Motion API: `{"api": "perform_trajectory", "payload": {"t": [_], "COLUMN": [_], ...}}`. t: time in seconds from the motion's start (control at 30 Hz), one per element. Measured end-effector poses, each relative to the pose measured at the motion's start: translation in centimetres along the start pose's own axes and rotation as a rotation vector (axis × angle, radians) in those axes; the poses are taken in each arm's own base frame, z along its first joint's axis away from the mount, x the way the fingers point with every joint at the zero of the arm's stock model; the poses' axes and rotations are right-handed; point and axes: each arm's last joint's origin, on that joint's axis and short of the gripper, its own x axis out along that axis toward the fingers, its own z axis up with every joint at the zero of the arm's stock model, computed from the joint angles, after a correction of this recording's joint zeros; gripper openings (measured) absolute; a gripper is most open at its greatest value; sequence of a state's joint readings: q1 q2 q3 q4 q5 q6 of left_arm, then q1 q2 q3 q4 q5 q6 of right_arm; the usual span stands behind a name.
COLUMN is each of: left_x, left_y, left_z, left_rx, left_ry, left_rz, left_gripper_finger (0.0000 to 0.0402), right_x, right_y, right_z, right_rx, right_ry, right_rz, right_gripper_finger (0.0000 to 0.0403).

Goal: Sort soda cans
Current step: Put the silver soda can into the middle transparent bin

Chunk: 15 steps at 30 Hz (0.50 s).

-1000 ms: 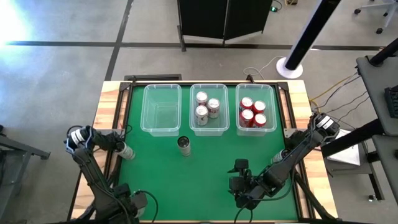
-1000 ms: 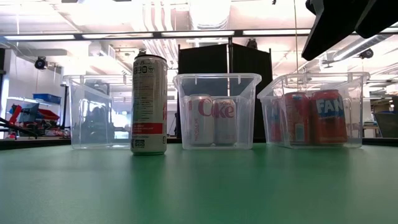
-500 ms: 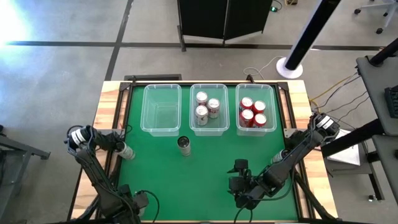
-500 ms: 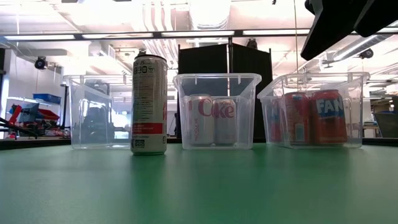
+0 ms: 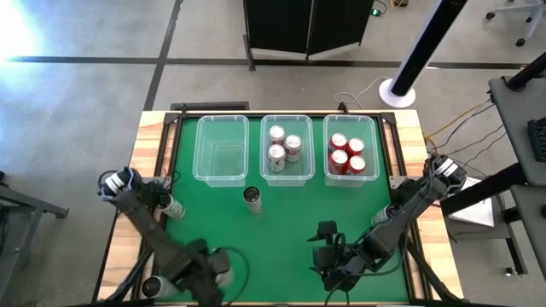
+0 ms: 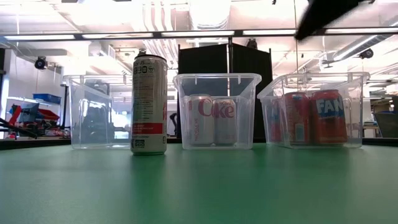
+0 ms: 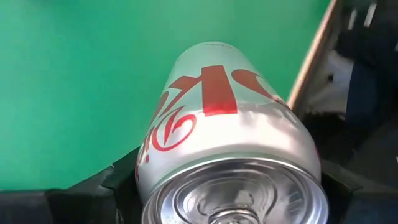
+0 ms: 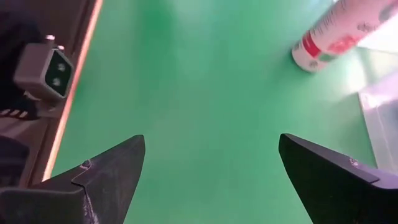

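We saw the green desk [image 5: 281,222] filling the middle of the high view, three clear bins in a row along its upper edge. The left bin [image 5: 222,149] held no cans. The middle bin [image 5: 286,149] held three silver-white cans [image 5: 284,147], "Coke" lettering legible in the low view. The right bin [image 5: 351,149] held four red cans [image 5: 346,154]. One tall slim can [image 5: 252,199] stood upright on the desk just below the gap between the left and middle bins; in the low view it stood left of centre, in front of the bins, apart from them.

The left pincer [image 5: 209,269] was at the lower left of the high view, near the desk's bottom edge. The left wrist view showed it clamped on a silver-white Diet Coke can [image 7: 227,155], the can lying between the dark fingers with its silver top toward the camera, green desk behind it.

The right pincer [image 5: 327,254] was at lower centre-right of the high view, over the bare desk. The right wrist view showed its fingers [image 8: 112,171] spread wide apart, nothing between them, the tall can far off at the frame's upper right.
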<state>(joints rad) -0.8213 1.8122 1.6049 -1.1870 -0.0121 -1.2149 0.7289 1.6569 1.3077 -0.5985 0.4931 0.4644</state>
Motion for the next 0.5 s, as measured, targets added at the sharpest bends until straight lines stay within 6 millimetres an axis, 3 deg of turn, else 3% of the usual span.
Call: {"api": "perform_trajectory", "payload": {"t": [0.33, 0.5], "left_x": [-3.9, -5.4], "left_y": [3.6, 5.0], "left_z": [12.3, 15.6], "left_rx": [0.179, 0.229], "left_ry": [-0.339, -0.472], "left_rz": [-0.078, -0.124], "left_gripper_finger": [0.0278, 0.0278], "right_x": [-2.0, -3.4], "right_y": [0.3, 0.6], "right_z": [-0.6, -1.5], "right_rx": [-0.018, -0.018], "right_ry": [0.127, 0.176], "right_rz": [-0.058, -0.128], "right_gripper_finger": [0.0365, 0.0365]}}
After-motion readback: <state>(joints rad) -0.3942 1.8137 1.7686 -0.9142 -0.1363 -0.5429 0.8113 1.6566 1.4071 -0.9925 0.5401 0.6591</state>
